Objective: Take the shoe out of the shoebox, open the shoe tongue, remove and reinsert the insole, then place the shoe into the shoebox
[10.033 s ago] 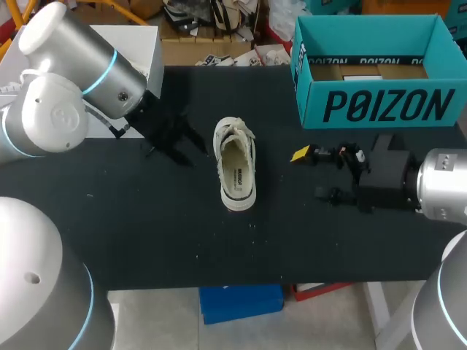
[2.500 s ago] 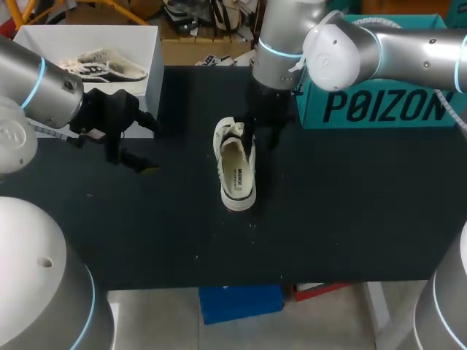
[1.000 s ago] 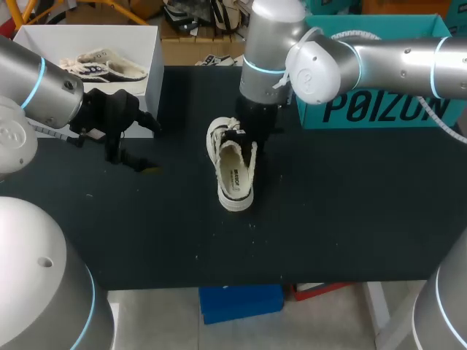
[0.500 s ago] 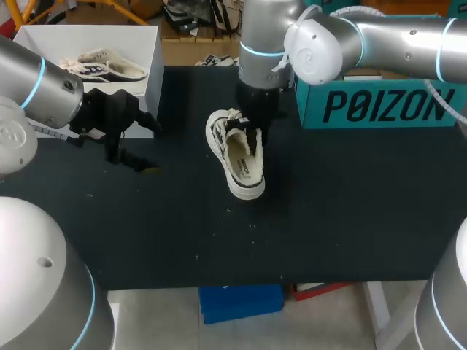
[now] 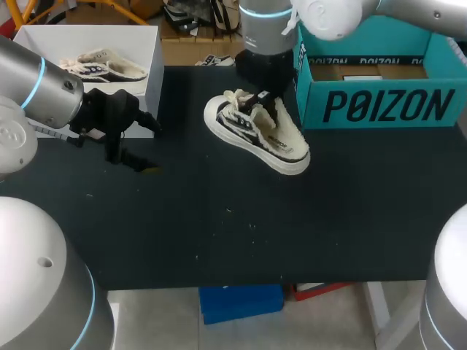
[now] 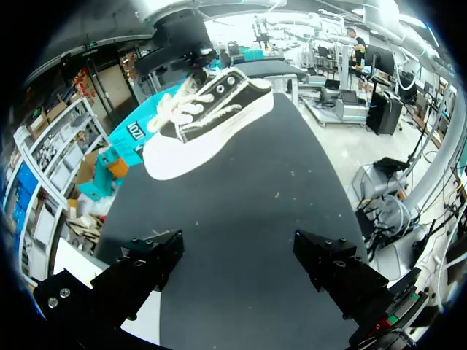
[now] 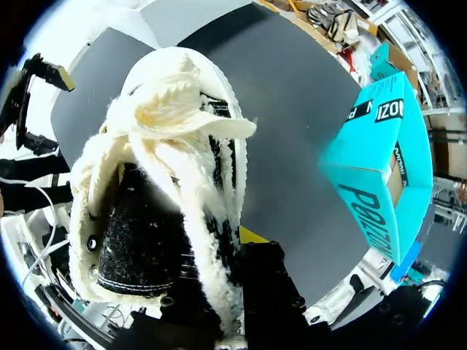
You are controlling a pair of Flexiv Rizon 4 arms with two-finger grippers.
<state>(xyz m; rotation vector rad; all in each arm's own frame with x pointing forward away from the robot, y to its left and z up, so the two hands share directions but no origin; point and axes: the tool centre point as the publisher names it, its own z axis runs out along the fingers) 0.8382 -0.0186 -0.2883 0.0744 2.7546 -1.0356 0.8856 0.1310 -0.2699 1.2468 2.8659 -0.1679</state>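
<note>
Over black table (image 5: 350,219), just beside teal shoebox (image 5: 379,106): cream fuzzy shoe (image 5: 255,135) with dark side, white sole and loose laces, tipped on a slant. Pinched by its side wall between right gripper (image 7: 219,270) fingers. Well apart, left gripper (image 6: 237,259) spread wide, holding nothing.

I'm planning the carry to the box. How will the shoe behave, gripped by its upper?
Probably light: the right tool holds the shoe tilted by one side wall. Its frayed fabric upper looks floppy and may fold; the white sole seems stiffer, so it likely swings.
</note>
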